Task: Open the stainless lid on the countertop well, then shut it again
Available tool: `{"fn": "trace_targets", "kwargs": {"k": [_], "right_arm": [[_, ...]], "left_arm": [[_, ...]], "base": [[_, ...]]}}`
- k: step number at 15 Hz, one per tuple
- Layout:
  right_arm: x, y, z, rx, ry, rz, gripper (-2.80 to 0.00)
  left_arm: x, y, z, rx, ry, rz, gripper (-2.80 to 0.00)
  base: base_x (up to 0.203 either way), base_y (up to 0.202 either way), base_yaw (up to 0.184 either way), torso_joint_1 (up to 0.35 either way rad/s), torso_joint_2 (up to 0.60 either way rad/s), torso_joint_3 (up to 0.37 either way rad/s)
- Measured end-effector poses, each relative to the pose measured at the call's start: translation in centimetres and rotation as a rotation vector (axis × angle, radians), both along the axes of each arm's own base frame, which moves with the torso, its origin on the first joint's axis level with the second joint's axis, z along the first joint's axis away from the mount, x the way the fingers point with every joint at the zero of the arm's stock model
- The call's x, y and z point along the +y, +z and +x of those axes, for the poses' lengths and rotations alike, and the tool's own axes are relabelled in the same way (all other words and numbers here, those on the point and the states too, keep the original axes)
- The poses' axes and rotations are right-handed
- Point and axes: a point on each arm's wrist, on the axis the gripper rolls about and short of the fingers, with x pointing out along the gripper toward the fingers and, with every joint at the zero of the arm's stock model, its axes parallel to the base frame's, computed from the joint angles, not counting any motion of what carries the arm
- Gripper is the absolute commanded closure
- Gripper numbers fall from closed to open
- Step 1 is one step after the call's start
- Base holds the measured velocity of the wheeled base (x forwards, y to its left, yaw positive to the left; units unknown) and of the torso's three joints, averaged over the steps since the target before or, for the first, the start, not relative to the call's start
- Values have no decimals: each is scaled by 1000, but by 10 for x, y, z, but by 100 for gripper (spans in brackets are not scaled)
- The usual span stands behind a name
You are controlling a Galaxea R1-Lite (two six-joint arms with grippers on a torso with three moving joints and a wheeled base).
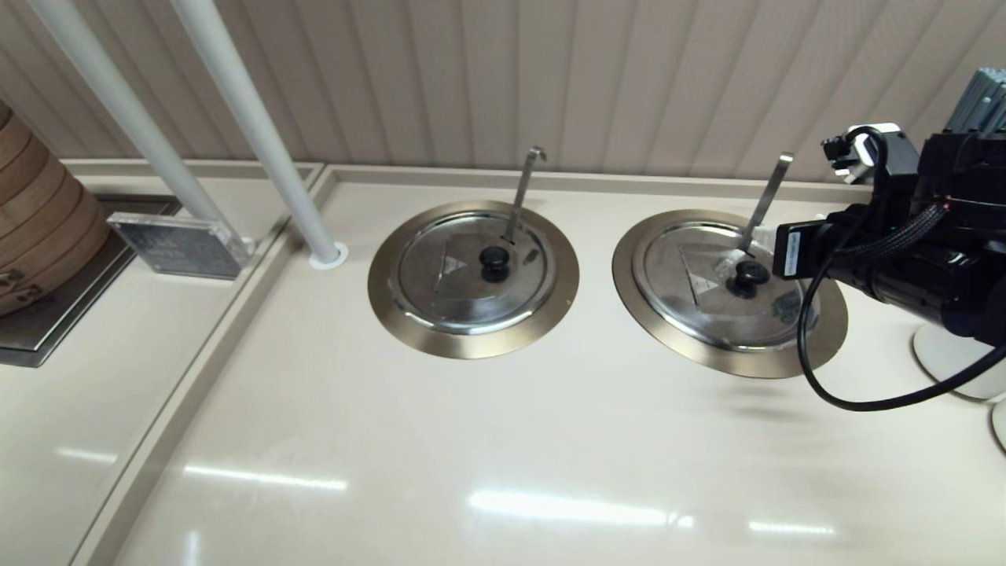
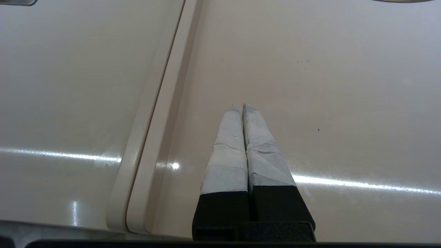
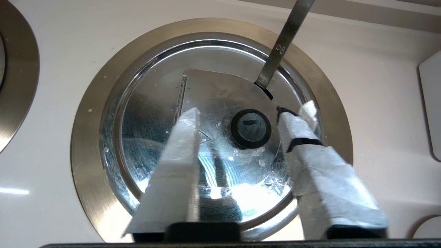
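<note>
The stainless lid with its black knob lies shut in the countertop well, inside the bronze ring. A flat-tipped ladle handle rises from its slot. My right gripper hovers just over the lid, open. In the right wrist view, its taped fingers stand either side of the knob without touching it, the gripper centred over the lid and ring. My left gripper is shut on nothing, parked over bare counter; it is out of the head view.
The twin lid with a hook-tipped ladle handle sits to the left. Two white poles, a clear sign block and bamboo steamers stand at the far left. White dishes lie at the right edge.
</note>
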Motion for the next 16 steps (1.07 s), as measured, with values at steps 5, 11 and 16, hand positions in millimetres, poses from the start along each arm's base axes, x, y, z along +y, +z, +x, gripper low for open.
{"fn": "trace_targets", "kwargs": {"k": [5,11,16], "right_arm": [[2,1,-6,18,12,29,0],[-3,9,-53,32,106,92,0],[-21,0,-115,127,-23,14,0]], "left_arm": [[0,0,0,1,0,0,0],[0,0,0,0,0,1,0],[0,0,0,0,0,0,0]], "base": [[0,0,0,0,0,0],[0,0,0,0,0,0],[0,0,0,0,0,0]]}}
